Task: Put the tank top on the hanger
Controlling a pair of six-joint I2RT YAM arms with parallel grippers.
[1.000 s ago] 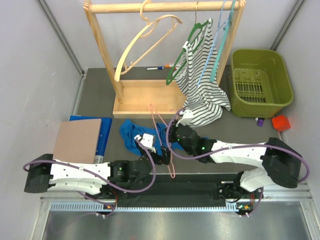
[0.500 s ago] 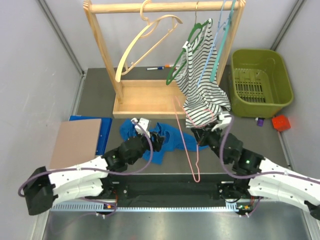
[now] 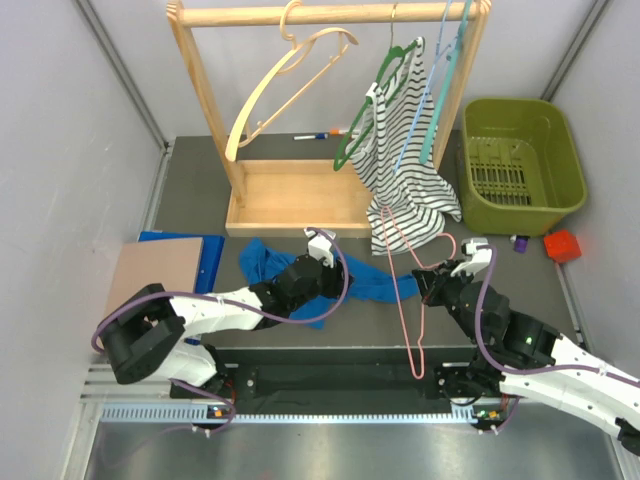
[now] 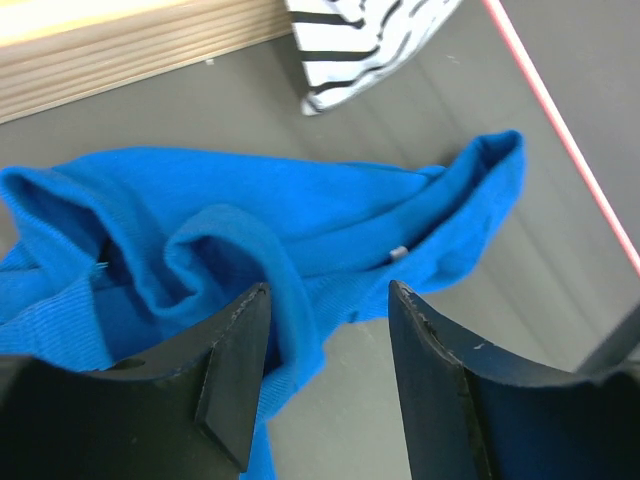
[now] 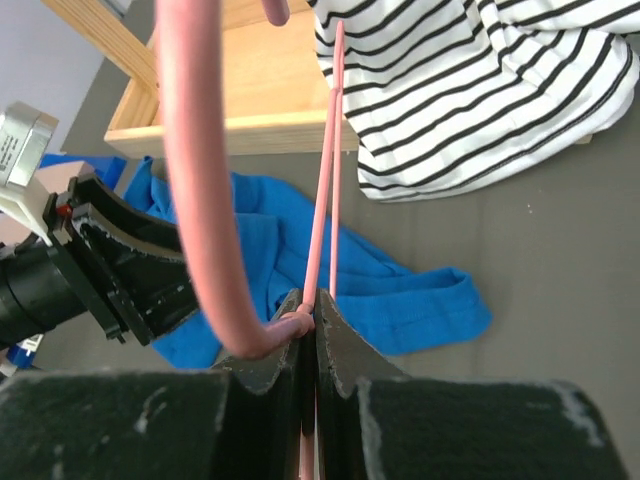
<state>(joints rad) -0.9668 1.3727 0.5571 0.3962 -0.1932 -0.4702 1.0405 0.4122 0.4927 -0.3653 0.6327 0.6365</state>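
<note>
Clenched hanger (image 5: 200, 200) in right gripper (image 5: 308, 310), presumably ready for threading; straddled tank top (image 4: 300, 210) fold with left gripper (image 4: 328, 295), jaws parted, not yet pinching.

The thin pink wire hanger (image 3: 407, 330) slants across the dark counter (image 3: 545, 290) from the hem of the black-and-white striped top (image 3: 410, 185) to the near edge, barring the way just right of the crumpled royal-blue fabric tank top (image 3: 262, 262). The striped hem drapes onto the counter just behind the blue cloth, and the pale wooden rack base (image 3: 290, 200) closes off the back. A brown board (image 3: 155, 278) on a blue folder (image 3: 212, 265) fills the left. Bare counter lies right of the hanger, up to the olive-green plastic basket (image 3: 520, 150), and left of the rack.
</note>
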